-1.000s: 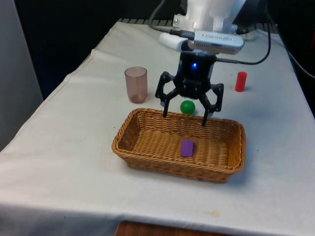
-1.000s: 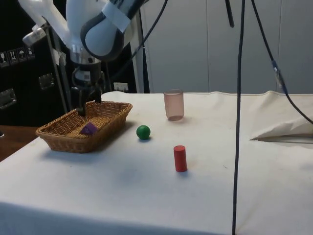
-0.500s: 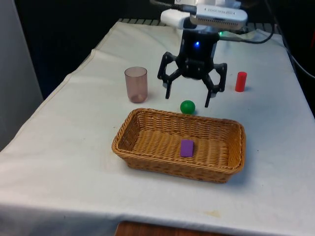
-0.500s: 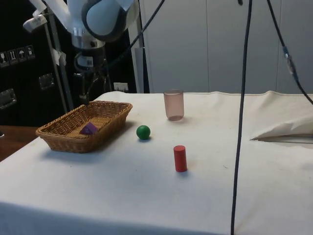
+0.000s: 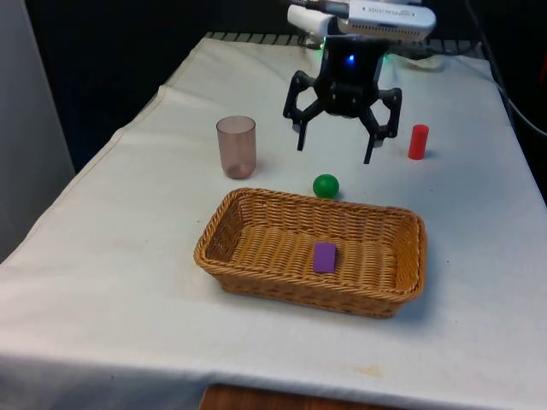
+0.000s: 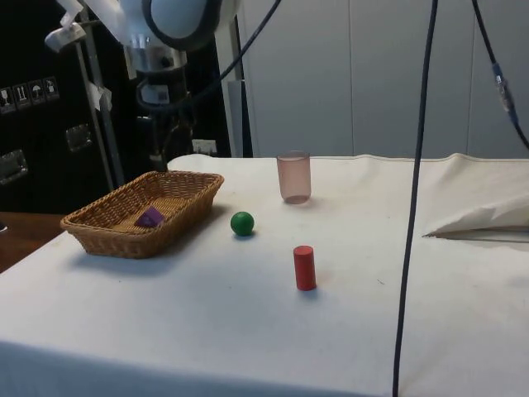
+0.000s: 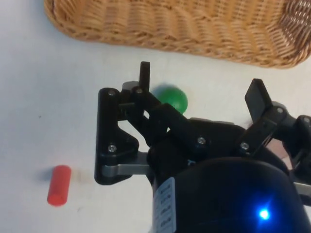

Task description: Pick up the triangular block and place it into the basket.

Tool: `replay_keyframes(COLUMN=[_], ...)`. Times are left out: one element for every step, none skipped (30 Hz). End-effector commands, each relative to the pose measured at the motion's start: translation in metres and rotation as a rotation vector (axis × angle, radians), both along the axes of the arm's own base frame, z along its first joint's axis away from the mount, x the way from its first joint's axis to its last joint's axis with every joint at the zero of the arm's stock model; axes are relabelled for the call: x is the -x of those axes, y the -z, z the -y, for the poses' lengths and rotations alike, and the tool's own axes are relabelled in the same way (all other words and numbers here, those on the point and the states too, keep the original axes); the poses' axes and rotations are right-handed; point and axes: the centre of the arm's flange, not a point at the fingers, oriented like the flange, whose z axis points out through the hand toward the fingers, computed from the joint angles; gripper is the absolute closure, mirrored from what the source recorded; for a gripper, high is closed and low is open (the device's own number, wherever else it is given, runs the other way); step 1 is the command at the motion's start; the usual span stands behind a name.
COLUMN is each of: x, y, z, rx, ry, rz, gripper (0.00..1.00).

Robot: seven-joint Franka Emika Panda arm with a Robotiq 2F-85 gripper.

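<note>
Currently, status: we judge the placing step done, with nothing left to grasp
Gripper: fingers spread wide apart and empty, raised above the basket, short of the green ball
Triangular block: purple, lying on the floor of the basket, near its middle, touching no wall
Block handling: we judge it light, rigid and smooth, likely wood or plastic; not fragile
Hold point: if we regrasp, we would pinch its two flat parallel faces, since sloped faces may slip out
Green ball: just beyond the basket
Red cylinder: upright, well apart from the basket
Cup: translucent, upright, near the basket's far corner
</note>
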Motion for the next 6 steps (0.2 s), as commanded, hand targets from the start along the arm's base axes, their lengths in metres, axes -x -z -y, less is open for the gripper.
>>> replay_keyframes(x=[0.0041,0.0057,0.0068,0.0080,0.0087,0.0062], y=[-0.0029,-0.0032,-0.0038,-0.0046,-0.0058,-0.0041], z=[-0.0011,-0.0020,-0.0018,-0.0022,-0.0020,-0.0013], rx=[0.000,-0.001,-0.002,-0.003,-0.004,-0.002], ry=[-0.003,-0.005,-0.004,-0.004,-0.003,0.000], rz=[-0.014,-0.022,-0.029,-0.035,-0.040,-0.036], gripper=[0.00,0.00,0.00,0.00,0.00,0.00])
